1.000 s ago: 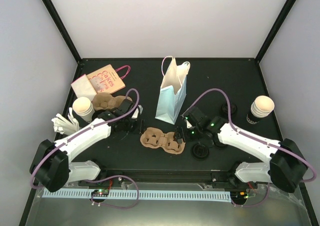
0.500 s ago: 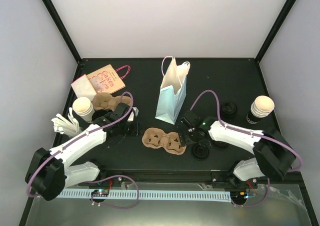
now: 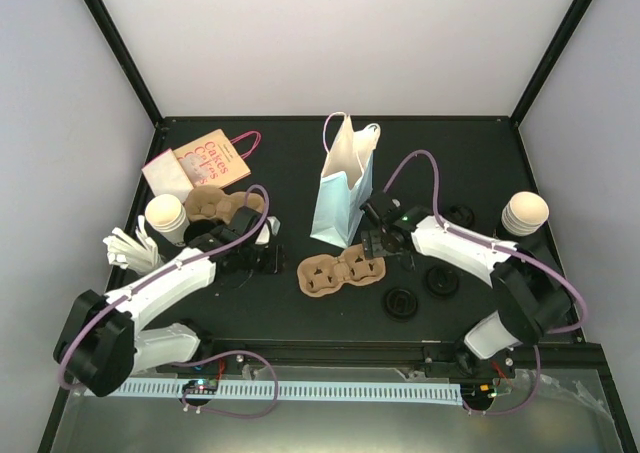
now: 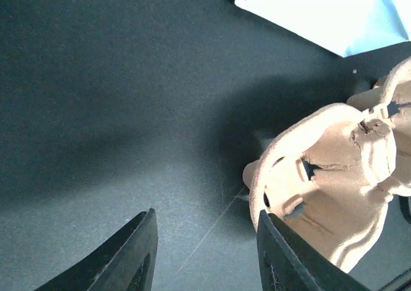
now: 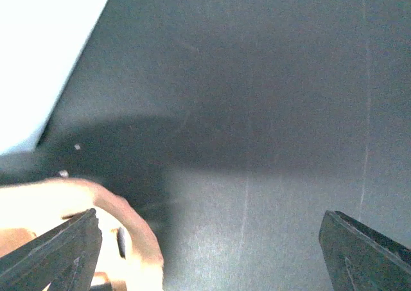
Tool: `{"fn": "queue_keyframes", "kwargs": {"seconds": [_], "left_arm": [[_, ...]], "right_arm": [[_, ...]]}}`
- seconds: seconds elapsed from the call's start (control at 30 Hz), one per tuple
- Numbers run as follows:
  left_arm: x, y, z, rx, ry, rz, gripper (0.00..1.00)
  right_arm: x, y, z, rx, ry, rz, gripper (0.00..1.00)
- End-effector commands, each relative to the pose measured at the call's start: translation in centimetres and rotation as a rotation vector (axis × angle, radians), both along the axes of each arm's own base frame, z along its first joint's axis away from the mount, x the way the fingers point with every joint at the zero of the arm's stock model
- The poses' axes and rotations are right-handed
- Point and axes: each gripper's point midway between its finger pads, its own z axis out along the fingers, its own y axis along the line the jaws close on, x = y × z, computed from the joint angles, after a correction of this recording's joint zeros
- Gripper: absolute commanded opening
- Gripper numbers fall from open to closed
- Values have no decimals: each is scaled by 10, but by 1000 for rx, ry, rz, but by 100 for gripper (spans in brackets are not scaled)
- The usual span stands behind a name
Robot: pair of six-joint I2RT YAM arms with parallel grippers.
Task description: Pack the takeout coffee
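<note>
Now, near: loose lid point(image 3: 402, 301) on table point(image 3: 440, 153), unused | mid: cup carrier point(image 3: 338, 271) flat, empty, just before paper bag point(image 3: 345, 188) | right gripper point(image 5: 209, 217) spread wide, holding nothing, one finger by carrier rim, likely squaring it | left gripper point(image 4: 207, 217) released, empty, beside carrier's other end | far: paper bag upright, mouth open for loading; left cup point(image 3: 165, 216), right cup point(image 3: 524, 211) well apart.

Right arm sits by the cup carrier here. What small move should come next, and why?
Probably slide the right gripper sideways toward the cup carrier until its rim sits between the fingers. The right wrist view shows the jaws wide open with the carrier only beside one finger, so closing now would likely miss it.
</note>
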Motion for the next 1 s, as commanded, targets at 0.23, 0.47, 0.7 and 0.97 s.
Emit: {"fn": "queue_keyframes", "kwargs": {"seconds": [0.23,0.47,0.7,0.97], "left_arm": [[-10,-20,-17,-96,57,-89,41],[-22,-29,-30,-126,113,-126,25],[-35,-53,-38,-178,169,-179,21],[-43,-73,-39,-185,180,-221,20]], "right_arm": [[-4,10,34,50,-53,117,94],[-59,59,41,324,51,298,82],[-70,86,37,315,67,363,81],[-67,74,12,227,59,325,76]]}}
